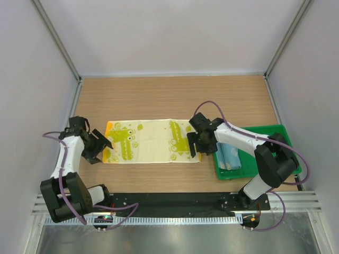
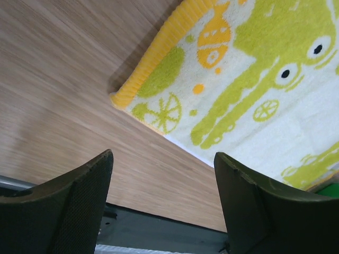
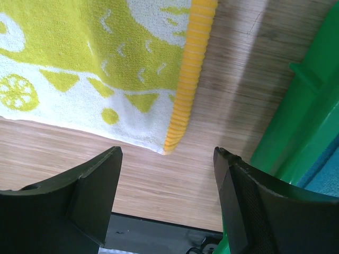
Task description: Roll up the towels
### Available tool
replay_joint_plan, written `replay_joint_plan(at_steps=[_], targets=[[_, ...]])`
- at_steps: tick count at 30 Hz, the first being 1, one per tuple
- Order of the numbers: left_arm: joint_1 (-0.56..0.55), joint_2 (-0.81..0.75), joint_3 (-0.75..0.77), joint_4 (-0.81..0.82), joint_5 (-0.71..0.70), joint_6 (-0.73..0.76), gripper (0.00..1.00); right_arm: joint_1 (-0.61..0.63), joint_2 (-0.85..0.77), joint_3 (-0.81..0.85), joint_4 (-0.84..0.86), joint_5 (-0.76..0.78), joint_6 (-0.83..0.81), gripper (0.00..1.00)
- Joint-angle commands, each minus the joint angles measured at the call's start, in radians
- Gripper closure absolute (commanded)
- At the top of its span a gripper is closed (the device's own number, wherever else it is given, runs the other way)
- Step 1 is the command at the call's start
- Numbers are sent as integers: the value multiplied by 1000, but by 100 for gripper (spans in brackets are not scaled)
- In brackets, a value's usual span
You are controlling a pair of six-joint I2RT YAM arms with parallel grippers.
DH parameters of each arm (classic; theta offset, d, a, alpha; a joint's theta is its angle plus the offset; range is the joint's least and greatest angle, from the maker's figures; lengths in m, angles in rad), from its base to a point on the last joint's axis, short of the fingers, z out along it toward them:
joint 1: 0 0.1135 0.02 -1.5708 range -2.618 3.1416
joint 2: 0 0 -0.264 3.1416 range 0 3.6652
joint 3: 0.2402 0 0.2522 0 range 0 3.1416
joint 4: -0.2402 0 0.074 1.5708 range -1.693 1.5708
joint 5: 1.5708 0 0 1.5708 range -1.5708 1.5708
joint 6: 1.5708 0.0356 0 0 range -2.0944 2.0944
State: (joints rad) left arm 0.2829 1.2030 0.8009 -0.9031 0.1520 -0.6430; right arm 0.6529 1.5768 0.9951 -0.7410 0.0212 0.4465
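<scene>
Flanking the flat yellow towel, left gripper wide, right gripper wide, both empty

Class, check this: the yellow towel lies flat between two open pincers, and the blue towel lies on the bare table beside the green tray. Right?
No: the blue towel lies inside the green tray, as the top external view shows. The rest holds.

No legible text, label, brand, number or sign in any view. Printed on pale yellow terry towel, spread flat mid-table: pictures only. Lime-green crocodile, orange fish, lime-green citrus slice. No letters among them.
</scene>
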Motion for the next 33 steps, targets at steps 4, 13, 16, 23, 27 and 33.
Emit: replay_joint_plan(at_steps=[4,13,16,23,27,33], targets=[[4,-40,-60,62,26,-141,26,4,-61,19,26,46,15,25],[-7,-152,-135,115,-144,-263,34,4,-35,-4,55,26,-5,25],[-17,-157,-140,128,-259,-277,39,2,-17,5,55,29,-14,25],[-28,16,-146,225,-304,-235,49,4,37,14,69,0,-19,28],[-30,-5,-190,299,-273,-241,49,2,45,4,74,14,-20,28],[-30,36,-212,354,-275,-228,59,4,68,5,86,-1,-6,30]])
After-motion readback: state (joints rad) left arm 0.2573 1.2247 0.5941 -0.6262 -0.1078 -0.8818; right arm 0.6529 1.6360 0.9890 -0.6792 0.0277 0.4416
